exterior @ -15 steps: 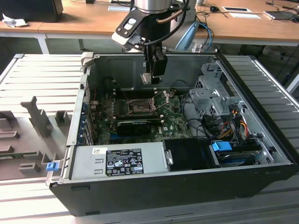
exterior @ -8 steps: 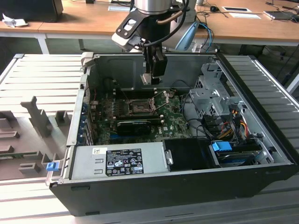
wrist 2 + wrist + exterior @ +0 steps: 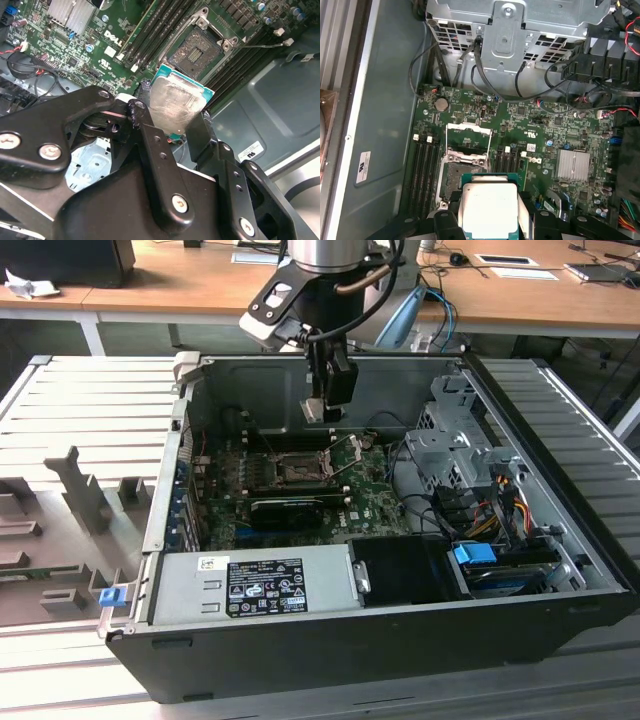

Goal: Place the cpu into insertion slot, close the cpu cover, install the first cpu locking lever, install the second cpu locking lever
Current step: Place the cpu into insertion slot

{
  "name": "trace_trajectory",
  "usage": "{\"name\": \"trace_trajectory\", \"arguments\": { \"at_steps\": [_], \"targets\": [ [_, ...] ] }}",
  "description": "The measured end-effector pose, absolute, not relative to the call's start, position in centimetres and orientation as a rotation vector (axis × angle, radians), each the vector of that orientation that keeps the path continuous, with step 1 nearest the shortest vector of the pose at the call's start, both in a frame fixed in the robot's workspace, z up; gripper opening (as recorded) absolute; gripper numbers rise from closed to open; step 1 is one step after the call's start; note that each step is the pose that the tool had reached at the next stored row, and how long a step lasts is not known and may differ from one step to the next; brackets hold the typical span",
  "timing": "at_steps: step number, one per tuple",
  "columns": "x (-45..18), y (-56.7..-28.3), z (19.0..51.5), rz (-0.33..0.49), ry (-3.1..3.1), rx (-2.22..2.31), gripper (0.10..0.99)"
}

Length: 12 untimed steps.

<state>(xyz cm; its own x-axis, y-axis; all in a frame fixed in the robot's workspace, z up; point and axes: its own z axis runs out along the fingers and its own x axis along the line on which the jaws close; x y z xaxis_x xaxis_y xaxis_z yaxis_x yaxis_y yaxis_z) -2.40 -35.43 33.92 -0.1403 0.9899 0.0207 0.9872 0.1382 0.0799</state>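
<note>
We see an open black metal pc case point(image 3: 330, 655) lying on its side, w/ a green circuit board point(image 3: 372, 490) on its floor. On that board sits the small square silvery-rimmed insertion slot point(image 3: 297, 468), its dark centre bare. The thin silvery metal cpu cover point(image 3: 468, 160) is swung up off the slot, hinged at one edge. Just beside the slot, on its camera side in the exterior view, lies a long black expansion card point(image 3: 285, 510). Past that card is a grey metal power supply box point(image 3: 325, 575). To the exterior view's right of the slot are a grey perforated drive cage point(image 3: 455, 435) & coloured cables point(image 3: 505, 495).

Labels: the power supply box bears a black sticker point(image 3: 265, 585) & a white sticker point(image 3: 213, 565), both printed. Another white printed label point(image 3: 364, 167) sits on the case wall near the slot, off the board.

The black two-finger gripper point(image 3: 326, 408) hangs above the slot. Its fingers point(image 3: 199, 134) are pressed on opposite edges of the small flat square silvery-tan cpu point(image 3: 177, 102), pinching it. The cpu is in the air, apart from the slot, not seated.
</note>
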Motion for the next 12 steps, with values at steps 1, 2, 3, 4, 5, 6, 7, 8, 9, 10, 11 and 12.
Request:
{"name": "trace_trajectory", "arguments": {
  "at_steps": [1, 2, 3, 4, 5, 6, 7, 8, 9, 10, 11, 12],
  "targets": [
    [-2.4, -35.43, 33.91, 0.115, 2.342, 2.035, 0.529],
    [-2.4, -35.43, 33.89, 0.115, 2.342, 2.035, 0.529],
    [-2.4, -35.43, 33.87, 0.115, 2.342, 2.035, 0.529],
    [-2.4, -35.43, 33.86, 0.115, 2.342, 2.035, 0.529],
    [-2.4, -35.43, 33.83, 0.115, 2.342, 2.035, 0.529],
    [-2.4, -35.43, 33.82, 0.115, 2.342, 2.035, 0.529],
    [-2.4, -35.43, 33.8, 0.115, 2.342, 2.035, 0.529],
    [-2.4, -35.43, 33.79, 0.115, 2.342, 2.035, 0.529],
    [-2.4, -35.44, 33.76, 0.115, 2.342, 2.035, 0.529],
    [-2.4, -35.44, 33.74, 0.115, 2.342, 2.035, 0.529],
    [-2.4, -35.44, 33.72, 0.115, 2.342, 2.035, 0.529],
    [-2.4, -35.44, 33.7, 0.115, 2.342, 2.035, 0.529]
  ]
}}
